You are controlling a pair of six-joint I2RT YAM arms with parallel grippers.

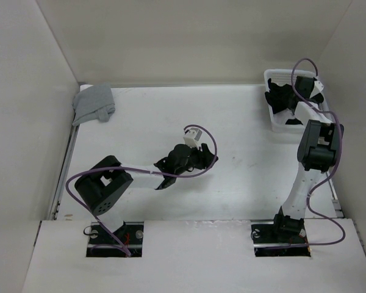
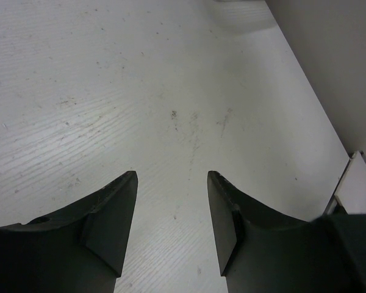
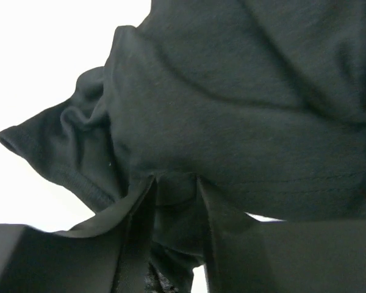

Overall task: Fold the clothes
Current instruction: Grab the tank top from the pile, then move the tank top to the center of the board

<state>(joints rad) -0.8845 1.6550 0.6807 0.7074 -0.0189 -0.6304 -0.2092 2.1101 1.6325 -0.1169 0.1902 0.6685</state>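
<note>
Nearest to the arms, the left gripper (image 2: 171,177) hangs over the bare middle of the table (image 1: 244,183). Its jaws stand apart and nothing is between them, so we judge that this arm is waiting for its part of the work.

Farther away, on the right side, the right gripper (image 3: 174,180) reaches down into the white bin (image 1: 273,122) at the far right corner. There the black tank top (image 3: 232,110) lies crumpled, not spread and not folded. A fold of this cloth sits between the jaws and touches both of them, but we cannot tell if they press it firmly or only stand around it.

At the far left corner the grey garment (image 1: 93,102) lies as a compact flat packet, and to us it looks already folded.

So we judge one piece as done. For the black piece almost all is left: to lift it from the bin, to lay it flat on the table, then to fold it.
</note>
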